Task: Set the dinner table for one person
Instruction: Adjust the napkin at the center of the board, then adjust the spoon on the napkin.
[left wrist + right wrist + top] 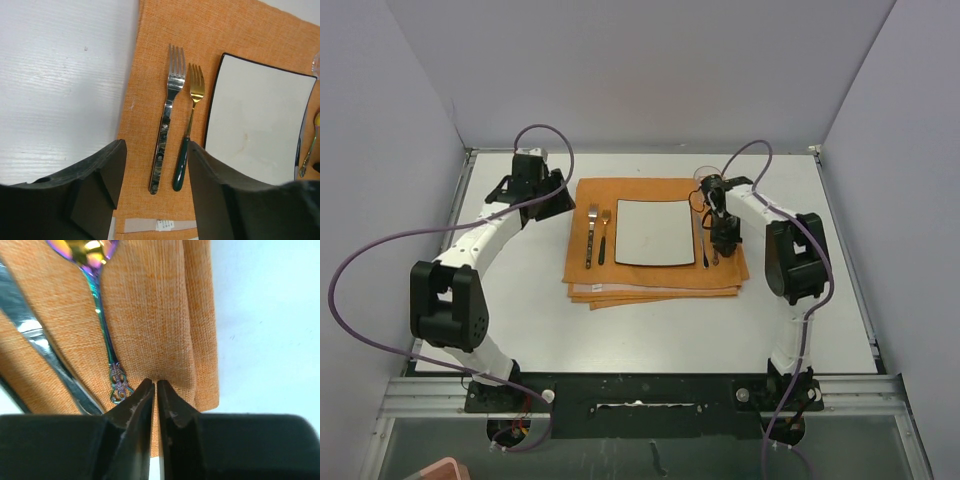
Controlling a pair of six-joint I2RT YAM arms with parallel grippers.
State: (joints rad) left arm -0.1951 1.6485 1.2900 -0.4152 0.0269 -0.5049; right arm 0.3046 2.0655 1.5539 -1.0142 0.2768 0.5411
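Note:
The pale grey dinner table [520,300] carries a folded orange placemat [650,282] with a square white plate [655,232] on it. A silver fork [167,125] and a gold fork with a green handle [190,125] lie left of the plate. A knife [40,350] and an iridescent spoon [102,325] lie right of it. My left gripper [155,170] is open and empty, above the placemat's left part near the fork handles. My right gripper [156,385] is shut, its tips empty, just above the placemat [160,305] by the end of the spoon's handle.
A clear glass [703,175] stands at the placemat's far right corner, beside my right arm. Grey walls close in the table on the left, back and right. Bare tabletop [265,315] shows right of the placemat and also left of it [60,90].

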